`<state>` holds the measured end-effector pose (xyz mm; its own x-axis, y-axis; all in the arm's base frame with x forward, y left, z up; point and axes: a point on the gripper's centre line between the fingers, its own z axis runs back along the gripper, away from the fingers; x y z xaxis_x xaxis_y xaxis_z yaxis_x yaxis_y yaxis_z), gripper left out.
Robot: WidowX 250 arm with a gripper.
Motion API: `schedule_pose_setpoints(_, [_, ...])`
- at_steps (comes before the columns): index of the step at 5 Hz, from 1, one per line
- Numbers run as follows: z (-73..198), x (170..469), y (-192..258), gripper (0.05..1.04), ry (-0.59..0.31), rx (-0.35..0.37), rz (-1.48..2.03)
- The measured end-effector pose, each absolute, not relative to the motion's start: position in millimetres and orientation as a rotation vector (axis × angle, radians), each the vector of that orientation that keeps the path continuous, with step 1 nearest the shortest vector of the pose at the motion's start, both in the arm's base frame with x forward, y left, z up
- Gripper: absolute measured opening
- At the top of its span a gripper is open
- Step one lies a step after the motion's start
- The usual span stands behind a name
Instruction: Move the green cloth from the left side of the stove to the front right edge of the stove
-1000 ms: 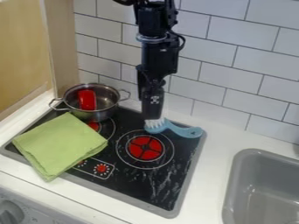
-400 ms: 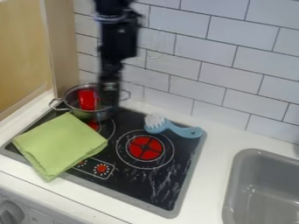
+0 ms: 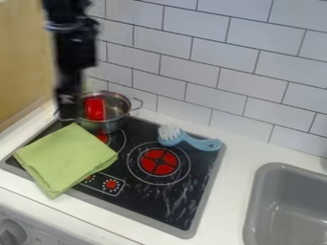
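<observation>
Wall of pale tiles with dark joints stands behind the white worktop. A wooden panel rises at the left. Set into the worktop is a black hob with a grey border and pale, streaky marks on its front right part. To its right lies a grey sink, cut off by the edge of the view.

The black arm comes in at the upper left and hangs almost straight down. A folded green cloth covers the hob's left part and overlaps its front border. Behind the cloth, on the hob's back left corner, a metal pot stands upright with its two loop handles out to the sides.

The gripper hangs at the pot's left side, in front of part of its rim, near the cloth's back corner; whether it touches either, I cannot tell. Nor can I tell whether its jaws are spread or pressed together.

A blue brush with white bristles lies at the hob's back right, its bristle end to the left. In front of it is a red burner mark. A red object sits inside the pot. Smallest is a round red control mark, just right of the cloth.
</observation>
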<state>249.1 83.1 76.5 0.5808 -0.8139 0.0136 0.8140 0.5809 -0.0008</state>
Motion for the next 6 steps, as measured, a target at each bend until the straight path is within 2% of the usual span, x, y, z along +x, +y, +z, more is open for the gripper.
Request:
schedule_pose_setpoints(2, [68.9,238.3,109.4,0.999,0.003,0.007,-0.928])
schedule_pose_setpoints(4, [47.7,216.6,100.8,0.999,0.042,-0.036,-0.982])
schedule_pose_setpoints(6, [29.5,213.3,93.7,0.999,0.061,-0.061,-1.022])
